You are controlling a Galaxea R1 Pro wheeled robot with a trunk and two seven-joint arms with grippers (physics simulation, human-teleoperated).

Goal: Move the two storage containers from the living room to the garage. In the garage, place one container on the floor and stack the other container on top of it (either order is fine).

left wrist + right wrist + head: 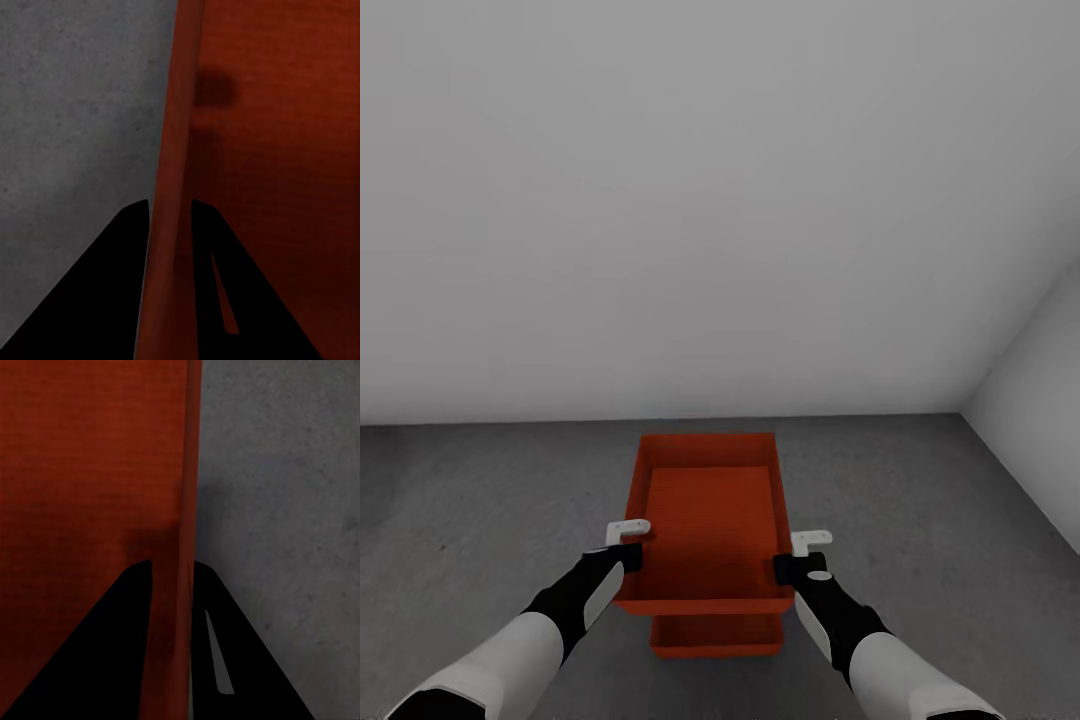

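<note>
Left gripper (628,545) and right gripper (800,556) each clamp upper container (705,520) side wall. Lower container (716,635) offset toward 6 o'clock; you risk overhang, tipping on release.

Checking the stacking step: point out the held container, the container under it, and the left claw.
Held container (710,525), head view, on its inner bottom.
Lower container (717,635), head view, on its near end, below the held one.
Left claw (169,225), left wrist view, between fingertips straddling the held container's wall.
</note>
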